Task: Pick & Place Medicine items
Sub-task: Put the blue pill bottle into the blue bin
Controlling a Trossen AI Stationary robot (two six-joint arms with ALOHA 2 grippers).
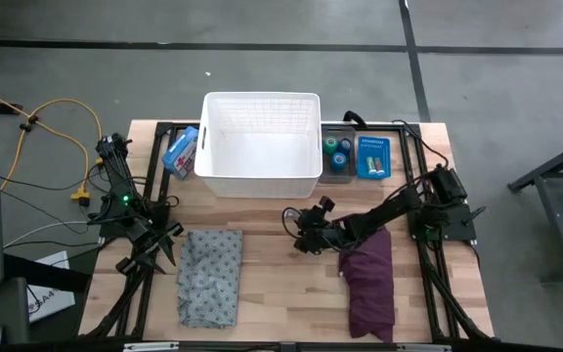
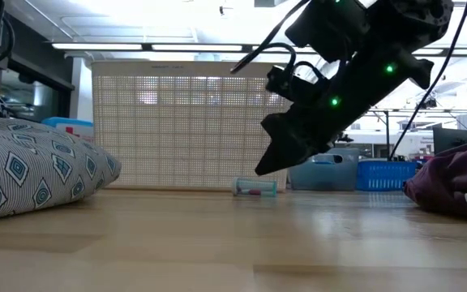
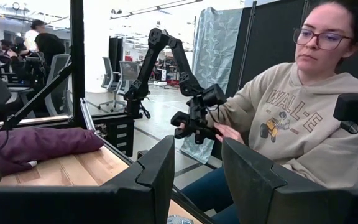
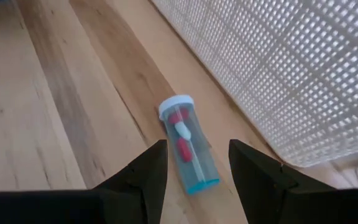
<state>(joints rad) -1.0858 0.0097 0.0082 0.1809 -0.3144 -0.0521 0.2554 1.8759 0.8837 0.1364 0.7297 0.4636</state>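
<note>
Item: clear vial [image 4: 188, 151], lying flat on table [image 1: 281, 293] beside white basket [image 1: 260, 142], at its 6 o'clock. Right gripper [image 4: 194, 168] hovering above, jaws spread, empty. Left gripper [image 3: 194, 171] waiting at table's 9 o'clock, jaws parted.

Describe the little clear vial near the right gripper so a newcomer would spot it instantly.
Start at the big white lattice basket at the back of the wooden table. Just in front of its wall, ahead of the open right gripper, the clear vial lies on its side. Unlike anything nearby, it is see-through, with red and white capsules inside.
</note>
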